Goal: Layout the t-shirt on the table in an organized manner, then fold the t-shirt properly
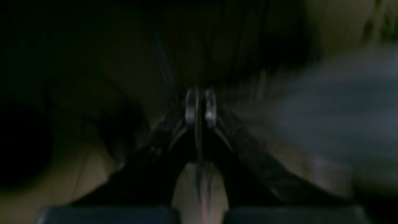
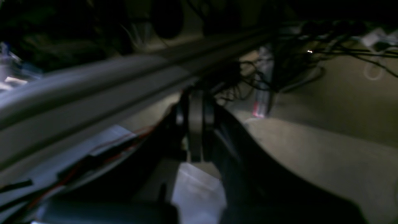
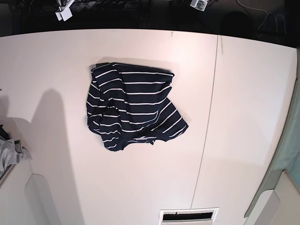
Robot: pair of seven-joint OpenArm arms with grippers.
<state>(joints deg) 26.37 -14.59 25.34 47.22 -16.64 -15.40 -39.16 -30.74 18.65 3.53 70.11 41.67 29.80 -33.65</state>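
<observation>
Crumpled navy t-shirt (image 3: 131,110) with thin white stripes, bunched in a loose heap on the white tabletop (image 3: 243,117), left of the thin dark seam (image 3: 206,126) in the base view. No print, brand or label readable on the fabric. Only a white end part of each arm visible at the top edge of the base view, so shirt well apart from both.

Left gripper (image 1: 200,107) seen from its own wrist camera: clenched, the two metal fingertips (image 1: 191,107) pressed almost together, nothing between them; dark, blurred surroundings, a pale blurred shape off to its right.

Right gripper (image 2: 196,118) likewise clenched, tips together and empty; a long grey rail (image 2: 93,81) slanting past on its left, a tangle of black cables (image 2: 279,62) beyond and to its right, a small red-and-white strip (image 2: 259,104) there, any writing too blurred to read.

Grey cloth (image 3: 8,154) at the left edge of the base view.
</observation>
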